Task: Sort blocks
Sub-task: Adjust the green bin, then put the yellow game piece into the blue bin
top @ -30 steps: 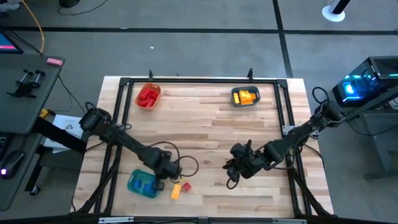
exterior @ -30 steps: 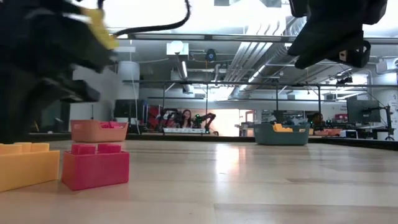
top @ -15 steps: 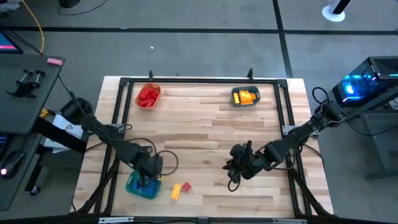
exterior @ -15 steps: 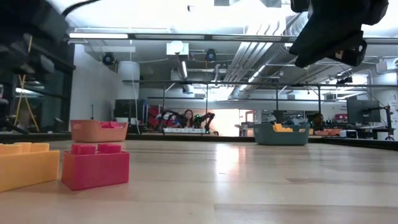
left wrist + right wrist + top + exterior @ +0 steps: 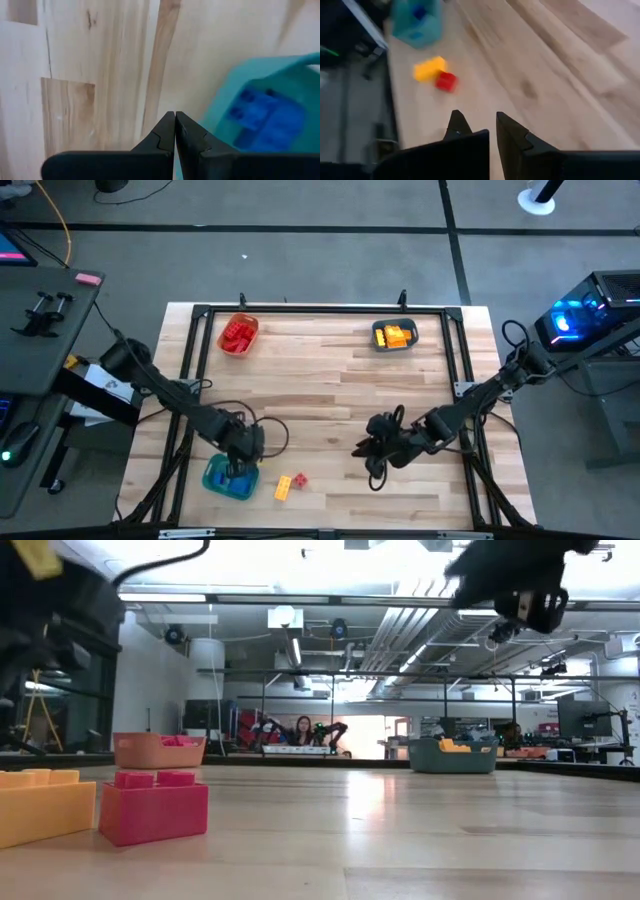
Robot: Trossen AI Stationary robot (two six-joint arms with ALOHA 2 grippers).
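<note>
Inspector: Blocks first. A yellow block [image 5: 284,487] and a red block [image 5: 301,479] lie loose on the table [image 5: 330,370], touching or nearly so, just beside the blue tray [image 5: 229,477] on the side toward the right arm.

Clerk: And inside the trays?

Inspector: Blue blocks [image 5: 265,117] sit in the blue tray. Red blocks [image 5: 236,335] fill the orange tray [image 5: 238,336], well apart from the blue tray at the far edge. Yellow blocks [image 5: 395,336] sit in the grey tray [image 5: 394,336], farther along that edge.

Clerk: Grippers?

Inspector: The left gripper [image 5: 237,471] hangs directly over the blue tray, fingers pressed together, holding nothing. The right gripper [image 5: 366,450] hovers well apart from the blue tray, past the loose pair. Its wrist view shows a narrow slit between the fingertips [image 5: 512,132], nothing in it; I rate it closed and empty.
</note>
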